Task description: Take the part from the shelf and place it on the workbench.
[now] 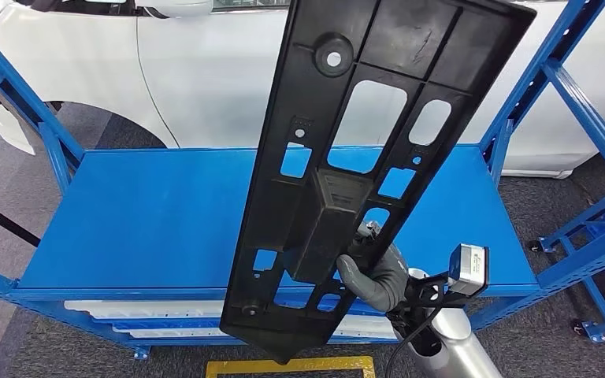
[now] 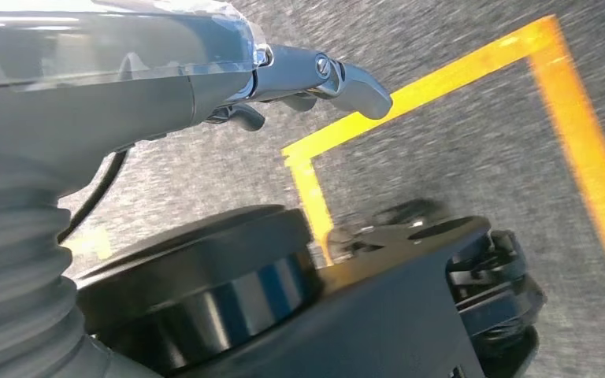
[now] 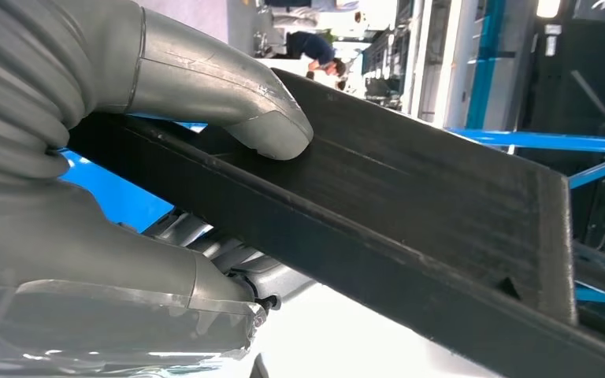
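Observation:
The part (image 1: 362,150) is a long black plastic panel with several cut-outs. It stands nearly upright and leans to the right, lifted above the blue shelf deck (image 1: 142,213). My right hand (image 1: 374,272) grips it near the lower end, from the right edge. In the right wrist view the thumb (image 3: 268,118) presses on the panel's black face (image 3: 410,205), with the fingers wrapped under the edge. My left hand (image 2: 315,79) hangs over the grey floor with its fingers apart and nothing in them.
Blue shelf uprights (image 1: 520,94) rise on both sides of the deck, and a white car (image 1: 205,71) stands behind. White parts (image 1: 150,311) lie on the lower shelf level. Yellow floor tape (image 1: 291,366) lies in front. A second blue rack (image 1: 599,236) stands at the right.

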